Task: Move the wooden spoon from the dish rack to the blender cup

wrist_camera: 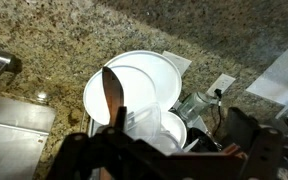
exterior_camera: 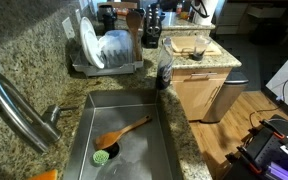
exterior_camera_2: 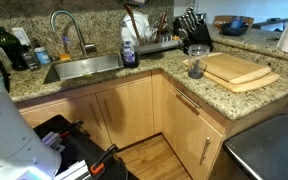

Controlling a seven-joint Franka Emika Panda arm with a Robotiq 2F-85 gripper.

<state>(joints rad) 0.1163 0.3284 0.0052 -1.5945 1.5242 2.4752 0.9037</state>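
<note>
The silver dish rack (exterior_camera: pixel 109 66) stands on the counter behind the sink and holds white plates; it also shows in an exterior view (exterior_camera_2: pixel 162 44). The slim wooden spoon (exterior_camera: pixel 134 32) stands upright in it, bowl end up. In the wrist view the spoon (wrist_camera: pixel 112 95) rises in front of the plates, close to the left finger. My gripper (wrist_camera: pixel 169 152) hangs above the rack with its fingers spread wide and nothing between them. The clear blender cup (exterior_camera_2: pixel 196 62) stands on the counter beside a cutting board, right of the rack; it also shows in an exterior view (exterior_camera: pixel 197 52).
An orange-tan spoon (exterior_camera: pixel 124 130) and a green brush (exterior_camera: pixel 102 155) lie in the sink (exterior_camera: pixel 159 150). The faucet (exterior_camera: pixel 14 110) curves over it. A dark dispenser bottle (exterior_camera: pixel 164 72) stands at the counter corner. Wooden cutting boards (exterior_camera_2: pixel 239 70) lie near the cup. A knife block (exterior_camera_2: pixel 192 25) stands behind.
</note>
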